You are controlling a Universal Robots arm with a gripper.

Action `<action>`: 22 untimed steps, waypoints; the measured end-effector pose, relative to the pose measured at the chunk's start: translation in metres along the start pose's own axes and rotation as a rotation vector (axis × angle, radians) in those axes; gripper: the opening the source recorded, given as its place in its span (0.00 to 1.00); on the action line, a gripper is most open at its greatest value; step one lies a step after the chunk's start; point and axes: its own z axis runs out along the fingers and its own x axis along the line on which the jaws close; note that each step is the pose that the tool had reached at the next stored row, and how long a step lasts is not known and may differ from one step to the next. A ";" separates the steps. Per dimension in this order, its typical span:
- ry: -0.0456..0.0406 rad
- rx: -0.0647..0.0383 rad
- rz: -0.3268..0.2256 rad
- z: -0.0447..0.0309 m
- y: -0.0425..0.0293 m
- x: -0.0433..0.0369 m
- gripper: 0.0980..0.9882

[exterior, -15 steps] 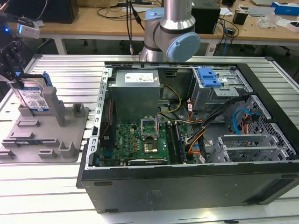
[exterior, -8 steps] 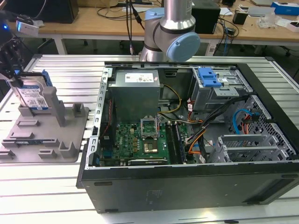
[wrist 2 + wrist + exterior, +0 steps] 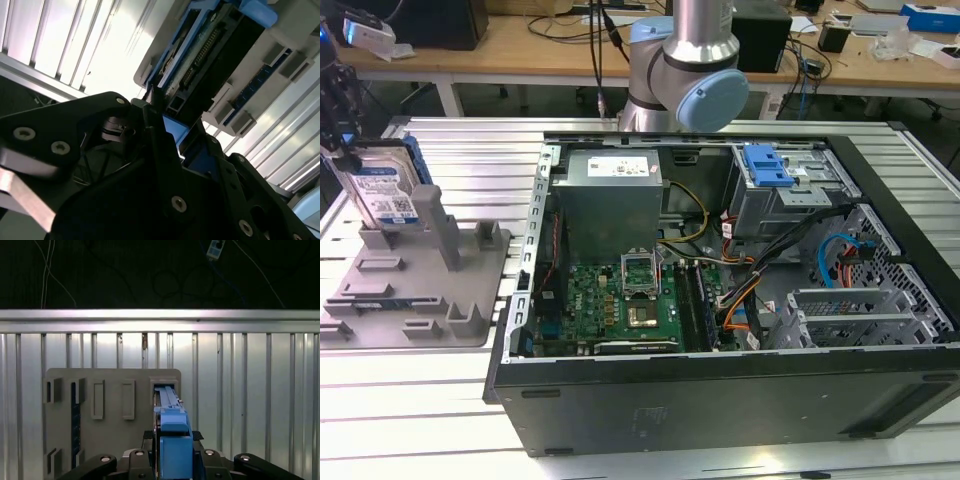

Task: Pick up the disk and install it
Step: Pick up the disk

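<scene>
End effector [image 3: 173, 440]: closed on the disk [image 3: 382, 185] by its blue carrier edge, at the grey stand [image 3: 450, 280]. Disk likely rigid, weighty, shock-sensitive; carrier sides suit gripping.

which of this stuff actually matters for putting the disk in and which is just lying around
For the job: the disk, standing in the grey stand; the gripper, down at the disk; the open computer case.
Just lying about: the wooden bench behind; the grey metal box; the motherboard.
</scene>
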 end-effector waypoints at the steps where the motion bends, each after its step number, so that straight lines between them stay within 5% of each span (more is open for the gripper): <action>1: 0.0000 0.000 -0.003 -0.0040 0.0000 0.0000 0.30; 9: 0.0000 0.000 -0.017 -0.0348 -0.0002 -0.0001 0.30; 21: 0.0000 0.000 -0.032 -0.1092 -0.0005 -0.0003 0.30; 22: -0.0001 0.000 -0.034 -0.1236 -0.0005 -0.0004 0.30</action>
